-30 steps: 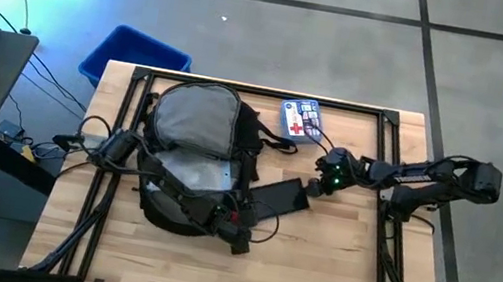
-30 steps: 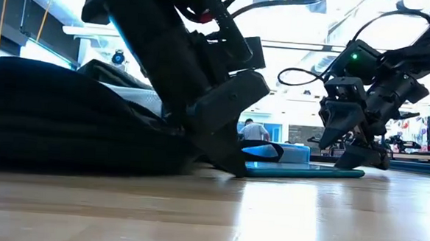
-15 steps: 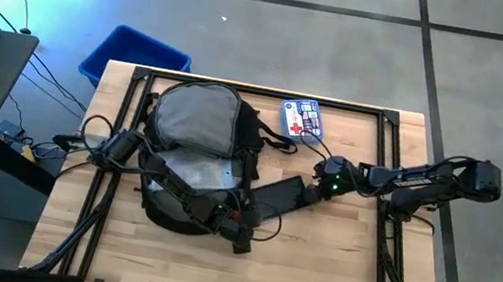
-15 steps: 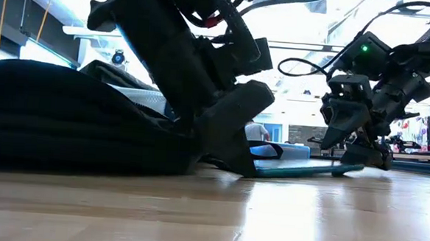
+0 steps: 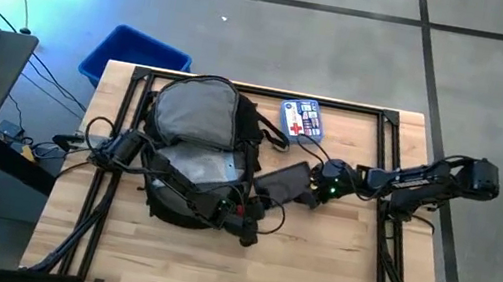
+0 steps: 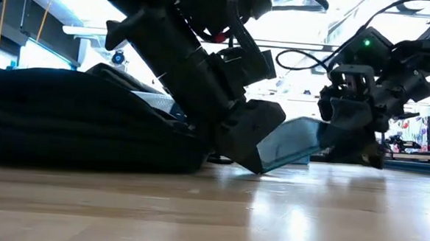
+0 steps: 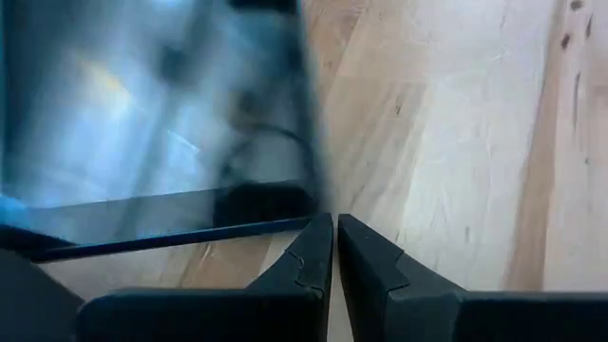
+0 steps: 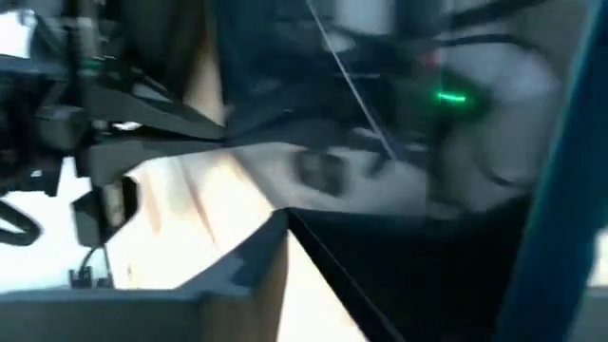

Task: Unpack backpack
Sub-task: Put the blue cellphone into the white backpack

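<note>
Tilting up off the table, a flat dark glossy tablet is being closed on by the right gripper; the clenched left gripper props its far edge, beside the large black fabric backpack.

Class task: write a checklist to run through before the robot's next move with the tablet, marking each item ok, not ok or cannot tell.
1. Tablet outside backpack: ok.
2. Right pincer closing on tablet's raised end: ok.
3. Left pincer shut: ok.
4. Left pincer clear of tablet's low end: cannot tell.
5. Bare table beside tablet for setting down: ok.
6. Pouch apart from tablet: ok.
</note>
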Controlling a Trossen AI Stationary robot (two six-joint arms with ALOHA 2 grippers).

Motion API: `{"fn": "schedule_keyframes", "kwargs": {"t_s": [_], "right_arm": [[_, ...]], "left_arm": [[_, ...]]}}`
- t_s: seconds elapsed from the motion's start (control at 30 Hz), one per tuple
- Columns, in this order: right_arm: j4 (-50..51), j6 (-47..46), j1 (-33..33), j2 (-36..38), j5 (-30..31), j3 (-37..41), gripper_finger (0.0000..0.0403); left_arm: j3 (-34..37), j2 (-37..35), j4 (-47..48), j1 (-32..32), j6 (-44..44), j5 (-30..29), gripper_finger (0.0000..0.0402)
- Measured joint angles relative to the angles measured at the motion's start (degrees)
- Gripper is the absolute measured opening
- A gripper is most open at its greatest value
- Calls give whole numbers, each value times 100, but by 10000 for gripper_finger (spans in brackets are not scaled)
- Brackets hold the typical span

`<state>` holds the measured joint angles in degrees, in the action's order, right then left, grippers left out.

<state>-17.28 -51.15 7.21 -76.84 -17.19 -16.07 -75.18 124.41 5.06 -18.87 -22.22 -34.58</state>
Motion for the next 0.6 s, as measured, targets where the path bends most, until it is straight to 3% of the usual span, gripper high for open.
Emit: {"fn": "schedule_keyframes", "kwargs": {"t_s": [0.17,0.37,0.6], "right_arm": [[-292,112,-43,57,352,-14,16],[-262,90,-333,483,771,12,7],[-314,218,-1060,1400,1415,-159,2]], "left_arm": [[-26,-82,-2,-234,-19,38,0],[-213,-616,303,-728,120,-230,0],[-374,-1785,581,-1622,665,-1412,0]]}}
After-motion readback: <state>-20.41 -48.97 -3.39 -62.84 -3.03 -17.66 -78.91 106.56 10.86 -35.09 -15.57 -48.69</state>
